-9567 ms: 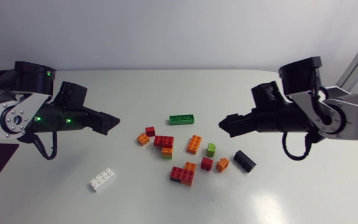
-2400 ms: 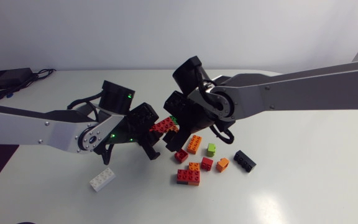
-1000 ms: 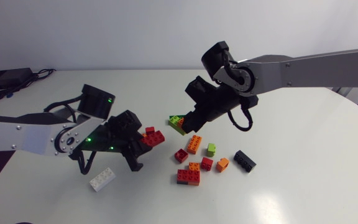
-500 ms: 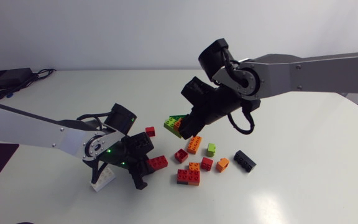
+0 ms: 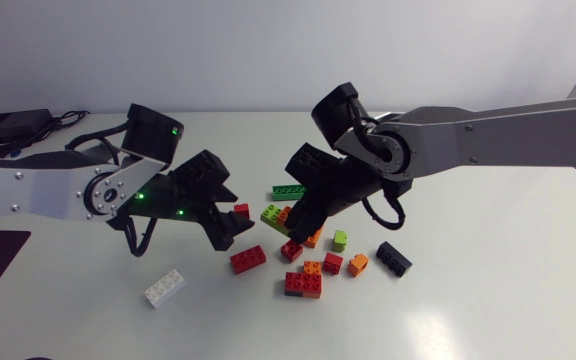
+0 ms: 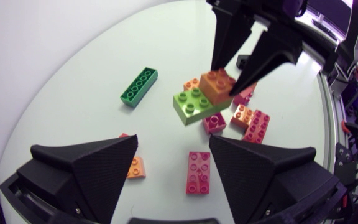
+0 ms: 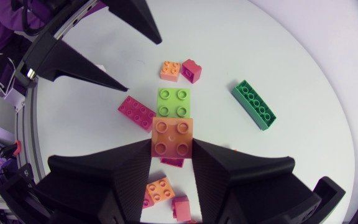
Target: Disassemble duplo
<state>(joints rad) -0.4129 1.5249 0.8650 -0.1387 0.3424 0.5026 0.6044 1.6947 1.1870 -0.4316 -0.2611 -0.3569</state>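
My right gripper (image 5: 293, 221) pinches the orange brick (image 7: 171, 138), with its lime brick (image 6: 190, 104) attached, just beside the long green brick (image 5: 290, 191). My left gripper (image 6: 173, 158) gapes wide, empty. I'd clamp it squarely on the lime brick, then lever the 2 apart.

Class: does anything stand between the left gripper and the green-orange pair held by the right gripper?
Nothing visible blocks the way. The open left gripper faces the pair, which the right gripper holds. A red brick lies flat on the table below the left fingers.
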